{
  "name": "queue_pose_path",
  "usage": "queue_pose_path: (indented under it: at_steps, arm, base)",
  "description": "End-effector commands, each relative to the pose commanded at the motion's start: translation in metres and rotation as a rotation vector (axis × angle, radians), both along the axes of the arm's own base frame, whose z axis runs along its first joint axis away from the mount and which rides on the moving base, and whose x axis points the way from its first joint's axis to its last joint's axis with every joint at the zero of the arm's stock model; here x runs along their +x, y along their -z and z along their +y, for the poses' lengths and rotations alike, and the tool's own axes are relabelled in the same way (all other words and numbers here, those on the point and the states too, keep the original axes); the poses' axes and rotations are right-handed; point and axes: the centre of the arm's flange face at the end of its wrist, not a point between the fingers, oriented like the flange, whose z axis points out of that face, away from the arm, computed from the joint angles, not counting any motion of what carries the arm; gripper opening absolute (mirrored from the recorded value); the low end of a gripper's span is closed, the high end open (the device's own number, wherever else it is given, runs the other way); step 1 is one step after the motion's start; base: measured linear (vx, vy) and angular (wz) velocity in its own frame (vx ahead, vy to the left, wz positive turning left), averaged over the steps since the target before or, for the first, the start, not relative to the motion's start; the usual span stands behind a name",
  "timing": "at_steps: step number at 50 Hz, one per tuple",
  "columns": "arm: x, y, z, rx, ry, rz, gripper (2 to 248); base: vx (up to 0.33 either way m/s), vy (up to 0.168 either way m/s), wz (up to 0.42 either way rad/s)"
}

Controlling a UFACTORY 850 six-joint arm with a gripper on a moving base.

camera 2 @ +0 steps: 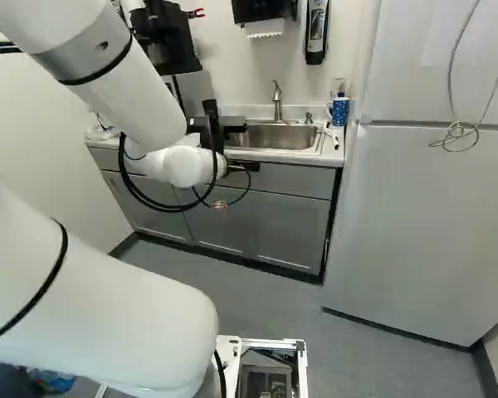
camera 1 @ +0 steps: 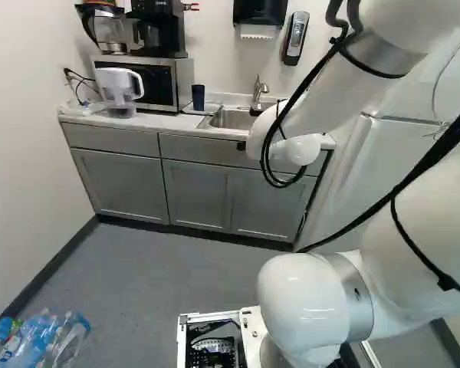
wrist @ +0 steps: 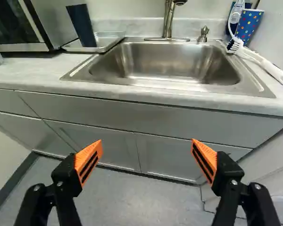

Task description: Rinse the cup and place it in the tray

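Note:
In the right base view my gripper (camera 2: 212, 126) hangs in front of the counter beside the sink. The wrist view shows the gripper (wrist: 146, 143) wide open, nothing between its orange pads, with cabinet fronts beyond. A dark blue cup (wrist: 81, 26) stands, looking slightly tilted, in a shallow tray (wrist: 106, 41) on the counter, left of the sink in the left base view. The metal sink (wrist: 167, 63) lies ahead of the gripper, its basin holding nothing visible. The faucet (camera 2: 277, 101) rises behind it. Whether the cup is wet, I cannot tell.
A spotted blue cup (wrist: 249, 24) and a white-handled brush (wrist: 269, 68) are by the sink's far right corner. The microwave (camera 1: 155, 83) and water pitcher (camera 1: 119, 90) stand left of the tray. A fridge (camera 2: 423, 207) borders the counter; bagged bottles (camera 1: 42, 337) lie on the floor.

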Motion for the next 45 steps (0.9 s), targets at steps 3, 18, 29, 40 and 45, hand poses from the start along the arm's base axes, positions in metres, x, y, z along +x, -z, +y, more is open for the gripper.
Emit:
queue_pose_path:
  at_steps: [3, 18, 29, 40, 45]
  arm:
    - [-0.006, 0.006, 0.002, -0.001, -0.005, -0.009, 247]
    - [-0.03, 0.031, 0.008, -0.005, -0.025, -0.044, 247]
    - [-0.045, 0.045, 0.012, -0.007, -0.037, -0.065, 247]
    - [-0.058, 0.056, 0.015, -0.008, -0.046, -0.082, 247]
    - [-0.063, 0.06, 0.016, -0.008, -0.05, -0.088, 247]
  base:
    - [0.0, 0.0, 0.0]
    - [0.0, 0.0, 0.0]
    - [0.0, 0.0, 0.0]
    - [0.0, 0.0, 0.0]
    - [0.0, 0.0, 0.0]
